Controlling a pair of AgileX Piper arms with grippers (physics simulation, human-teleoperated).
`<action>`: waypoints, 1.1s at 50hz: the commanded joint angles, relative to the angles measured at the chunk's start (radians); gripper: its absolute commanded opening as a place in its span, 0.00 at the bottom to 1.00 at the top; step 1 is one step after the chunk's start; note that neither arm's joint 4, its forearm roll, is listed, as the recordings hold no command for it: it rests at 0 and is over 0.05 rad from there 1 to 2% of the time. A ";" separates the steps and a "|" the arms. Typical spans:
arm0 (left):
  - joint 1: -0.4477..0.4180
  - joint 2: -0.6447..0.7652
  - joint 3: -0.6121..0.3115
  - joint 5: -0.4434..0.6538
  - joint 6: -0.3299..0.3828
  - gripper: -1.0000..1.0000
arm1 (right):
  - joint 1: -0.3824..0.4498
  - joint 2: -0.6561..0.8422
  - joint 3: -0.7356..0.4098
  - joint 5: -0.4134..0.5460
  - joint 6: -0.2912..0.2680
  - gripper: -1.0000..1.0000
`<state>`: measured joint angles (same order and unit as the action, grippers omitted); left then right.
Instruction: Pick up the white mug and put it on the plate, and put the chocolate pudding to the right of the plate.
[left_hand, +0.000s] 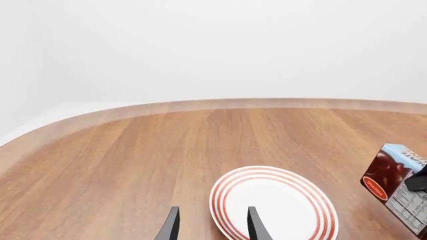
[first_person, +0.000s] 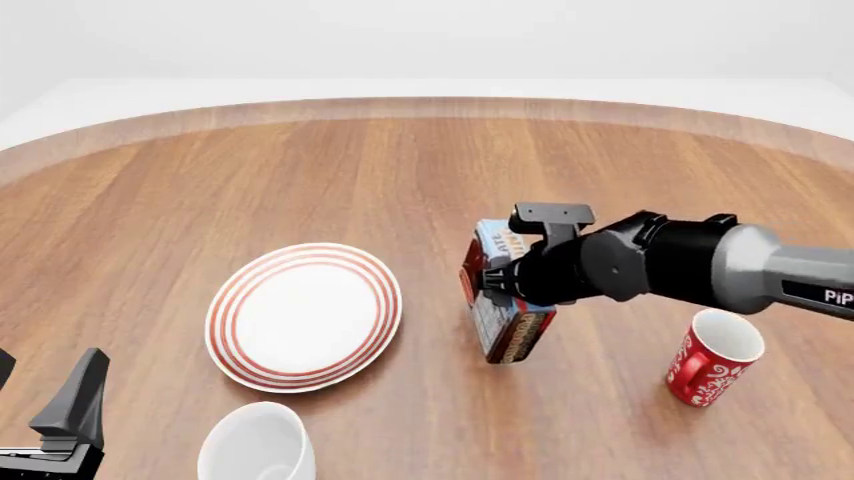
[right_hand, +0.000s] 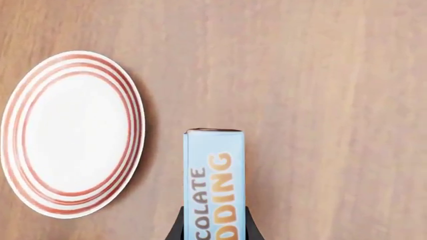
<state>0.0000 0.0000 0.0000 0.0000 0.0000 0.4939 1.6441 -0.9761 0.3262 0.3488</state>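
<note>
plate (first_person: 304, 316) 1 — white mug (first_person: 256, 447) 1 — chocolate pudding (first_person: 503, 300) 1 — red mug (first_person: 714, 357) 1

Two mugs: white mug (first_person: 256, 448), red mug (first_person: 711, 357); one plate (first_person: 304, 316); one pudding box (first_person: 503, 300).

A red mug with white swirls (first_person: 711, 357) stands upright on the wooden table (first_person: 400, 170)

Bare wood runs from the plate (first_person: 304, 316) to the table's (first_person: 400, 160) far edge. The right gripper (first_person: 497, 285), clamped on the chocolate pudding (first_person: 505, 300), fills the gap right of the plate. The red mug (first_person: 713, 358) blocks the right side; the white mug (first_person: 258, 443) stands at the near edge, just beside the plate.
</note>
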 joint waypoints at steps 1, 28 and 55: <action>0.000 0.000 0.000 0.000 0.000 1.00 | -0.009 0.027 -0.003 -0.016 0.007 0.00; 0.000 0.000 0.000 0.000 0.000 1.00 | -0.007 0.073 0.015 -0.050 0.013 0.00; 0.000 0.000 0.000 0.000 0.000 1.00 | -0.013 0.082 0.025 -0.064 0.024 1.00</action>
<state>0.0000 0.0000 0.0000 0.0000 0.0000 0.4876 1.7124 -0.9546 0.2697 0.3595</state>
